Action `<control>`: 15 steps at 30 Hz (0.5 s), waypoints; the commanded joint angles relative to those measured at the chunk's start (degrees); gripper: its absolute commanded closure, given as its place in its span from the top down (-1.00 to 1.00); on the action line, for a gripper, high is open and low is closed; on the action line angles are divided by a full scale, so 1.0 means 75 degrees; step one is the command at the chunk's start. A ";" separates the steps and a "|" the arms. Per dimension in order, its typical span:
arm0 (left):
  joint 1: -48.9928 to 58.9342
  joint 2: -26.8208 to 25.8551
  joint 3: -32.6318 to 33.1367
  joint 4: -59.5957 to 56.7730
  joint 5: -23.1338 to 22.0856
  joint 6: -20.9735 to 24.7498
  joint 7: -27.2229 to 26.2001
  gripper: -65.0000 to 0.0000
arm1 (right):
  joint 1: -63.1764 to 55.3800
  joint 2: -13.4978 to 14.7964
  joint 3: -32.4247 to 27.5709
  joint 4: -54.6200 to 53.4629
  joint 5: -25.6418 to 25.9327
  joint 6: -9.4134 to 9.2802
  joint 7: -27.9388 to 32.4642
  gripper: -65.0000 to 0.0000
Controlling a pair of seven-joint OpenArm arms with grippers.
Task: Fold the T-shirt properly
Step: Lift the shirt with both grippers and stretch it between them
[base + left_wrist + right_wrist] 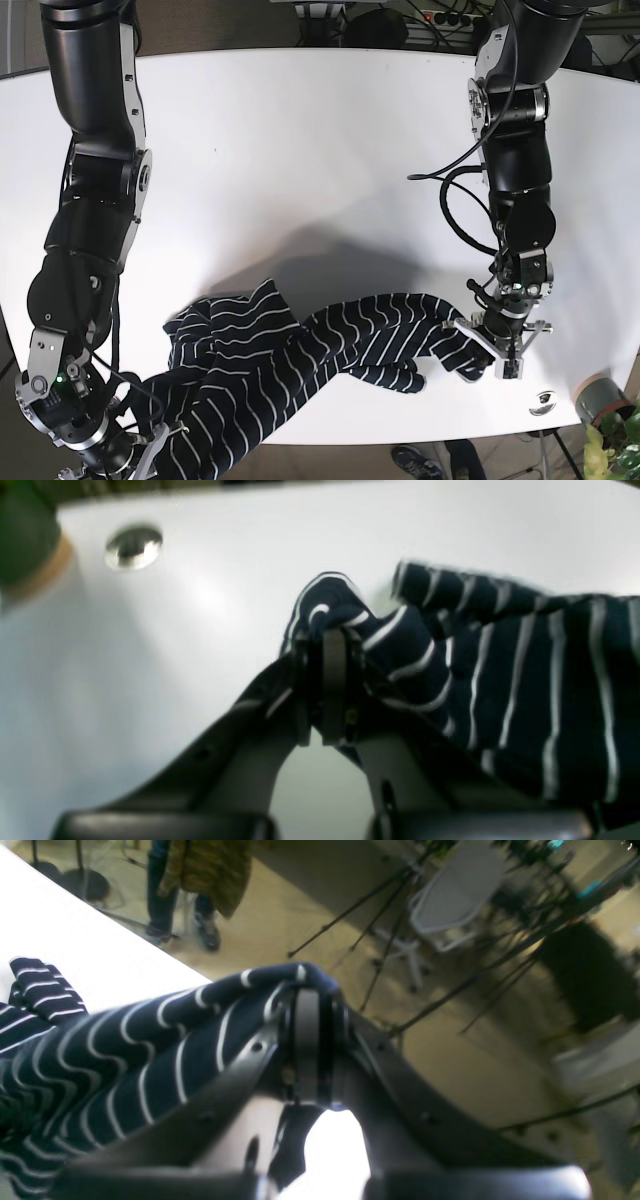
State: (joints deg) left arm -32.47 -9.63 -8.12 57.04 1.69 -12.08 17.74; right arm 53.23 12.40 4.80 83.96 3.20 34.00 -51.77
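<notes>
The T-shirt [300, 360] is navy with thin white stripes and lies crumpled and stretched across the near part of the white table [300, 150]. My left gripper [332, 630] is shut on a bunched edge of the shirt [500, 680]; in the base view it [478, 362] sits at the shirt's right end. My right gripper [306, 985] is shut on another edge of the shirt [110, 1060] and holds it near the table's front edge; in the base view it [160, 440] is at the bottom left, partly cut off by the picture's bottom edge.
A round metal grommet [133, 546] is set in the table near the left gripper; it also shows in the base view [544, 398]. A potted plant [610, 420] stands at the table's near right corner. Beyond the table edge stand tripods, a chair [455, 890] and a person [200, 885].
</notes>
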 commanded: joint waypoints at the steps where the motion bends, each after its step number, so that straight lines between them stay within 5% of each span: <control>1: -0.0518 -0.0246 -0.0060 0.0325 0.0014 0.0127 0.0067 -1.00 | 0.0586 0.0063 0.0046 -0.0499 0.0060 -0.0085 0.0555 -0.93; 10: -0.2112 -0.0668 -0.0822 0.0548 0.0014 0.0127 0.0900 -1.00 | 0.1992 0.0122 0.0046 -0.1835 0.0048 -0.0085 0.0731 -0.93; 15: -0.3214 -0.1090 -0.0986 0.0466 0.0026 -0.0377 0.1357 -1.00 | 0.2684 0.0075 0.0023 -0.1871 0.0048 -0.0085 0.0661 -0.93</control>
State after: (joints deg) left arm -53.04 -16.29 -15.40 59.79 2.35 -14.31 28.64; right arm 69.63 13.02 4.99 68.95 3.01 33.74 -48.66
